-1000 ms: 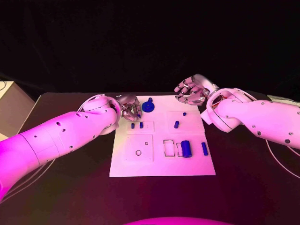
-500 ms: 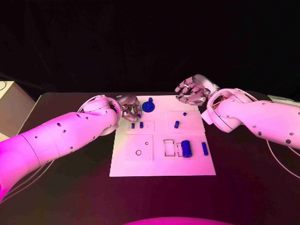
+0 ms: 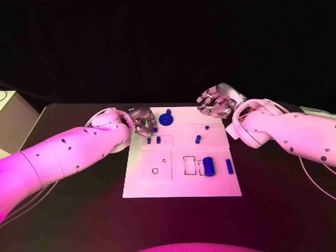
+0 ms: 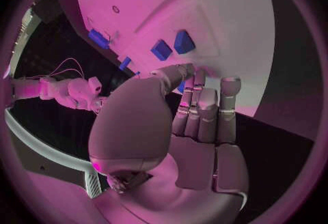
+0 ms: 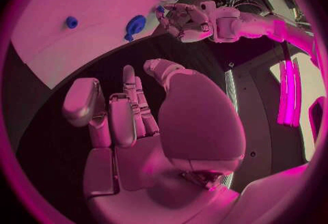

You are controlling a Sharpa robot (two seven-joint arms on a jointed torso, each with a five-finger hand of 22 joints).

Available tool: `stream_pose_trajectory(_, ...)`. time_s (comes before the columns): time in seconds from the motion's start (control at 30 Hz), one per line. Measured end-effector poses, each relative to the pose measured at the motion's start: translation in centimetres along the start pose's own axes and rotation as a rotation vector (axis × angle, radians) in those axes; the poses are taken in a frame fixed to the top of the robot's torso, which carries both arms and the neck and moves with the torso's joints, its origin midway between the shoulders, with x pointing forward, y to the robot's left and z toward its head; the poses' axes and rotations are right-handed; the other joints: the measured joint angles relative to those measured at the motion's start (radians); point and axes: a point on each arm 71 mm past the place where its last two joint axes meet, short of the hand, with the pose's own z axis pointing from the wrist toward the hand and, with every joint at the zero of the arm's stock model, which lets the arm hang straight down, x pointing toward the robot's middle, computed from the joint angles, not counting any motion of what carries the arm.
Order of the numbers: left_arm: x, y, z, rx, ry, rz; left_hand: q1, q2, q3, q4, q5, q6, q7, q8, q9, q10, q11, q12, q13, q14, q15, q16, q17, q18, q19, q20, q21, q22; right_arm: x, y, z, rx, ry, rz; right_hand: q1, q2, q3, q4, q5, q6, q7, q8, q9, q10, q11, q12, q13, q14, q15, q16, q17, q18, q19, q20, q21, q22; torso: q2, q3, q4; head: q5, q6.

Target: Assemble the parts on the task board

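Most blue parts (image 3: 208, 166) lie loose on the board (image 3: 181, 186); assembly barely begun. Left robot hand (image 3: 145, 123) curled, grasp indeterminate; right robot hand (image 3: 213, 102) partly curled, empty.

Task board (image 3: 181, 184) lies mid counter (image 3: 77, 210). Left hand (image 3: 144, 124) at board's far left corner; right hand (image 3: 216, 102) above far right corner. Round part (image 3: 166, 119) at far edge, just right of left hand. Cylinder part (image 3: 208, 166) near right side, slim part (image 3: 229, 166) right of it.
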Motion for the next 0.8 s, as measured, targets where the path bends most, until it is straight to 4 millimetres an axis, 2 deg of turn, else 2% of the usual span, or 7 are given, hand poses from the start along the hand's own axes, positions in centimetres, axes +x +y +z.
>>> stream_pose_trajectory(0.07,0.0,0.1,-0.1,-0.003,0.000,-0.001,-0.004,-0.004,0.000,0.000,0.000,-0.006,0.002,-0.004,-0.001,-0.006,-0.002,-0.002,0.000,-0.005,0.001,0.000,-0.007,0.000,-0.009,0.001,-0.004,-0.004,0.0,0.0,0.0,0.001,-0.001,0.000,-0.004,-0.004,0.000,0.000,0.000,-0.001,0.001,0.000,0.000,-0.003,0.003,-0.001,-0.003,0.000,0.000,0.000,-0.002,0.000,0.000,0.000,-0.003,-0.002,0.000,-0.0002,0.0000,0.000,0.000)
stream_pose_trajectory(0.13,0.0,0.1,-0.1,-0.004,0.000,-0.002,-0.004,-0.004,0.000,0.000,0.000,-0.024,0.005,-0.017,-0.006,-0.019,0.004,-0.006,0.002,-0.020,0.005,-0.005,-0.022,0.000,-0.016,0.005,-0.011,-0.012,-0.1,-0.1,-0.1,0.003,-0.002,-0.001,-0.004,-0.004,0.000,0.000,0.000,-0.003,0.003,0.000,0.000,-0.003,0.003,-0.005,-0.004,0.000,0.000,0.000,-0.002,0.000,-0.004,0.004,-0.009,-0.006,0.000,-0.0003,0.0001,-0.001,0.001)
stream_pose_trajectory(0.23,0.0,0.1,-0.1,-0.004,-0.001,-0.003,-0.009,-0.009,0.000,0.000,0.000,-0.061,-0.004,-0.042,-0.014,-0.052,0.016,-0.006,0.003,-0.037,0.015,-0.005,-0.049,0.000,-0.028,0.010,-0.020,-0.025,-0.2,-0.2,-0.1,0.006,-0.004,-0.002,-0.004,-0.004,0.000,0.000,0.000,-0.003,0.003,0.000,0.000,-0.003,0.003,-0.005,-0.005,0.000,0.000,0.000,-0.001,0.000,-0.004,0.004,-0.012,-0.009,0.000,-0.0009,0.0002,-0.001,0.002)
stream_pose_trajectory(0.57,-0.1,0.1,-0.2,-0.004,-0.007,-0.004,-0.009,-0.009,0.000,0.000,0.000,-0.082,-0.007,-0.055,-0.019,-0.082,0.025,0.000,0.005,-0.048,0.020,-0.005,-0.070,0.000,-0.034,0.016,-0.024,-0.029,-0.3,-0.4,-0.2,0.012,-0.007,-0.002,-0.004,-0.004,0.000,0.000,0.000,-0.007,0.006,-0.004,-0.002,-0.007,0.007,-0.010,-0.013,0.000,0.000,0.000,0.006,0.000,-0.004,0.004,-0.012,-0.010,0.001,-0.0014,0.0001,0.000,0.001)
stream_pose_trajectory(0.67,-0.2,0.3,-0.3,-0.009,-0.012,-0.004,-0.009,-0.009,0.000,0.000,0.000,-0.082,-0.007,-0.055,-0.019,-0.088,0.024,0.000,0.005,-0.051,0.023,-0.005,-0.076,0.000,-0.037,0.019,-0.026,-0.033,-0.3,-0.5,-0.2,0.015,-0.006,-0.003,-0.003,-0.003,0.007,-0.015,-0.003,-0.006,0.006,-0.004,-0.001,-0.009,0.005,-0.025,-0.027,0.004,0.004,0.013,0.024,0.000,-0.003,0.004,-0.005,-0.002,0.001,-0.0014,0.0000,0.000,0.001)
stream_pose_trajectory(0.73,-0.3,0.6,-0.3,-0.016,-0.017,-0.005,-0.009,-0.009,0.000,0.000,0.000,-0.086,-0.003,-0.055,-0.019,-0.089,0.025,0.004,0.007,-0.065,0.022,-0.010,-0.094,0.000,-0.049,0.019,-0.034,-0.041,-0.3,-0.5,-0.2,0.016,-0.004,-0.006,0.020,0.007,0.020,-0.037,-0.032,0.005,0.004,-0.001,0.001,-0.010,0.003,-0.036,-0.043,0.004,0.004,0.040,0.055,0.000,0.016,0.003,0.033,0.023,0.001,-0.0014,-0.0002,-0.001,0.002)
stream_pose_trajectory(0.8,-0.5,1.2,-0.5,-0.027,-0.027,-0.008,-0.009,-0.009,0.000,0.000,0.000,-0.086,-0.003,-0.055,-0.019,-0.089,0.025,0.009,0.009,-0.071,0.022,-0.012,-0.106,0.000,-0.051,0.019,-0.035,-0.045,-0.3,-0.7,-0.2,0.016,0.001,-0.016,0.045,0.010,0.038,-0.057,-0.092,0.022,-0.001,0.006,0.003,-0.008,0.001,-0.048,-0.061,0.004,0.004,0.059,0.064,0.000,0.032,0.000,0.066,0.045,0.001,-0.0014,-0.0003,-0.002,0.002)
